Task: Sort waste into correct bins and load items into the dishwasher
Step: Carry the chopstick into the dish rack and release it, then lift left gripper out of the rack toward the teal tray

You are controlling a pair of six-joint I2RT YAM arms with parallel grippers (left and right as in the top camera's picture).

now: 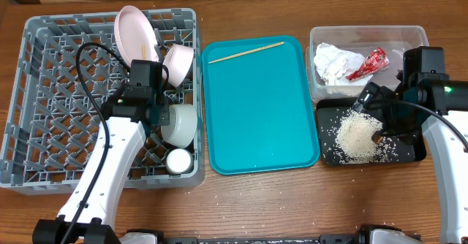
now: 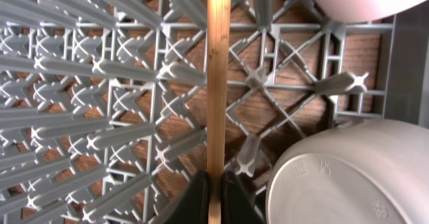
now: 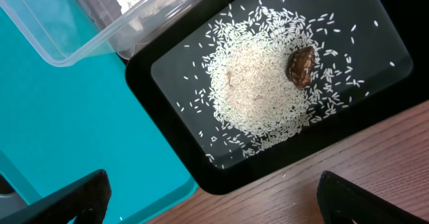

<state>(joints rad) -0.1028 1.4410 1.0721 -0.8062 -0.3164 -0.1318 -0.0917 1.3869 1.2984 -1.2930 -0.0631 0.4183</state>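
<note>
A chopstick is pinched by the left end effector over the dish rack, seemingly for loading. The right end effector is spread wide.

Chopstick, far end past the top edge; bowl only partly in frame.

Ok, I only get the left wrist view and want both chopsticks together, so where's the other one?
Observer: The second chopstick lies on the teal tray, near its far edge.
Operator: What's already in the rack?
Observer: A plate, two bowls and a cup, all along its right side.
Operator: And the right gripper?
Observer: Open, above the rice in the black tray.
</note>
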